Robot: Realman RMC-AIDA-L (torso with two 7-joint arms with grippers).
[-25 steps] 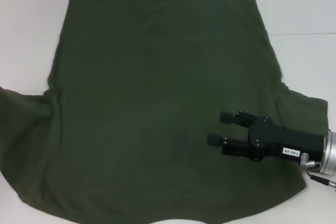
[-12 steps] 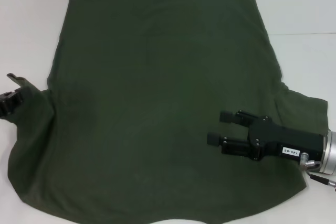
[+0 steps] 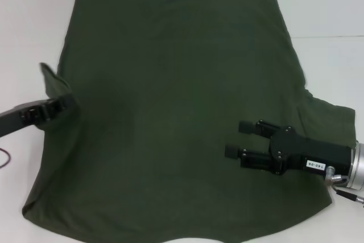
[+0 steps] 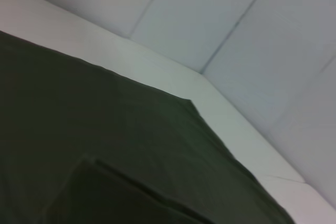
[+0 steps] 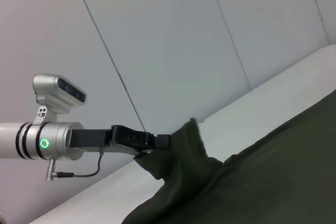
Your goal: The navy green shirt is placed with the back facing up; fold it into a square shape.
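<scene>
At the left edge of the head view, the left gripper [image 3: 60,105] pinches the navy green shirt's [image 3: 176,101] sleeve; carry it inward flat. Lower right, the right gripper [image 3: 239,139] hovers spread above the cloth.

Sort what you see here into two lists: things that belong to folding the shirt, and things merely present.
Belongs to the job:
- navy green shirt, spread back-up
- left pincer, shut on the shirt's left sleeve, lifting it inward
- right pincer, open, above the shirt's right side

Merely present:
- white table
- panelled wall behind it
</scene>
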